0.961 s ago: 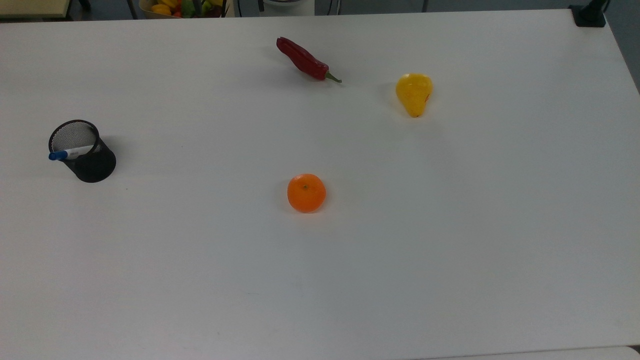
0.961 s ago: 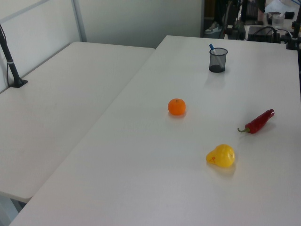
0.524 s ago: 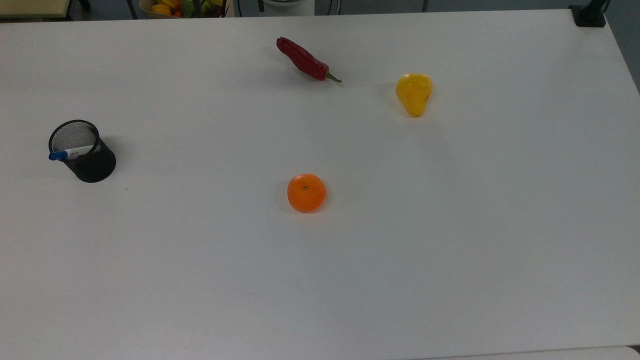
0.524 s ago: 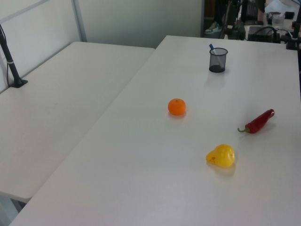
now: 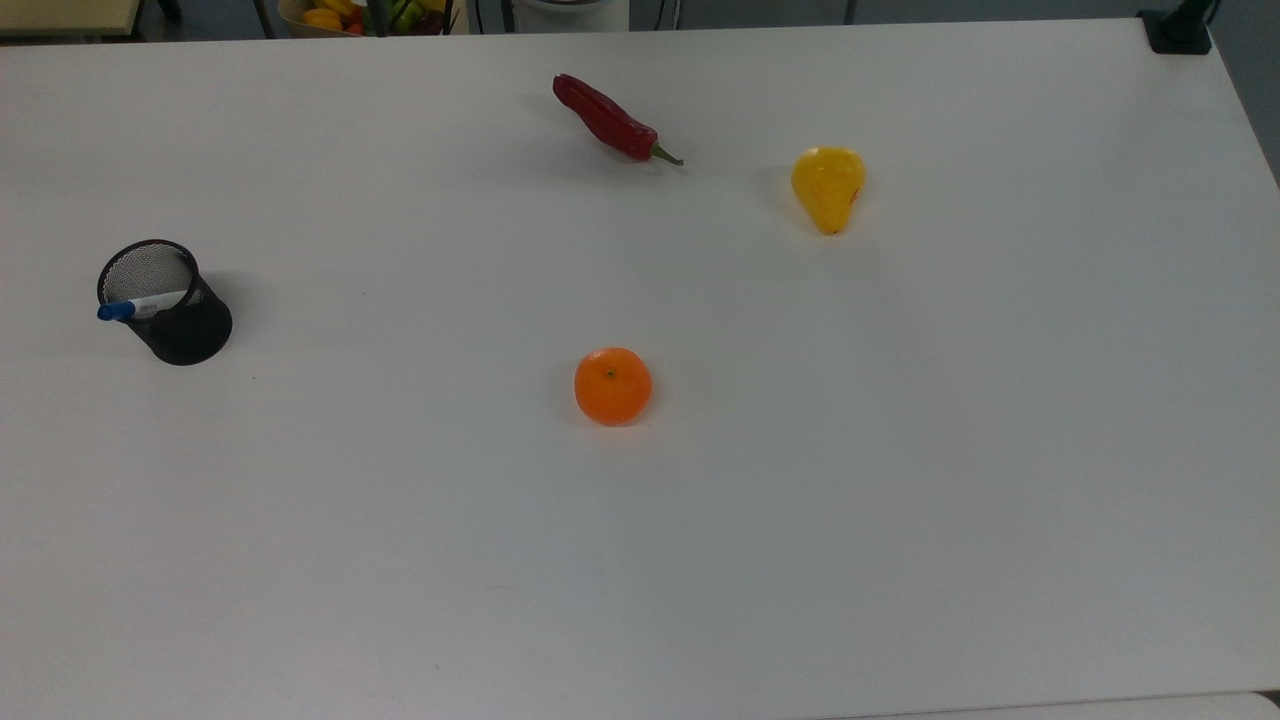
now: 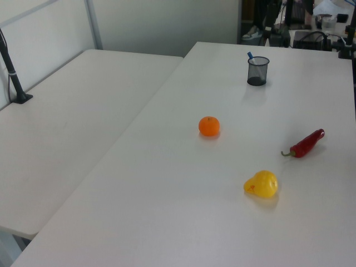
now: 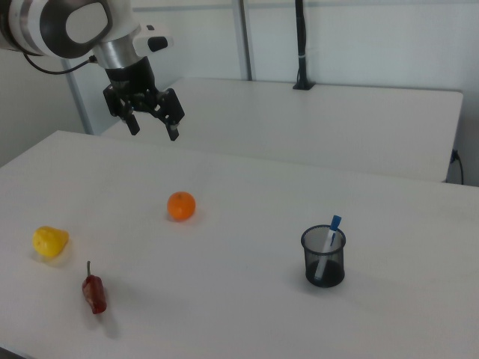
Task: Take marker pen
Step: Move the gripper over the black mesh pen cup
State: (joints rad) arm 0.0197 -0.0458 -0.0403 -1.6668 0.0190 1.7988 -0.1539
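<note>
The marker pen (image 7: pixel 328 238) stands in the black mesh cup (image 7: pixel 323 258), leaning on the rim with its long axis near upright and its blue cap up, tipped toward the top view's left. The gripper (image 7: pixel 153 118) hangs high over the white table (image 5: pixel 800 500), well apart from the cup, fingers spread wide and holding nothing. Judging by that, the reach is barely begun; next it needs to cross over and come down around the cap.
</note>
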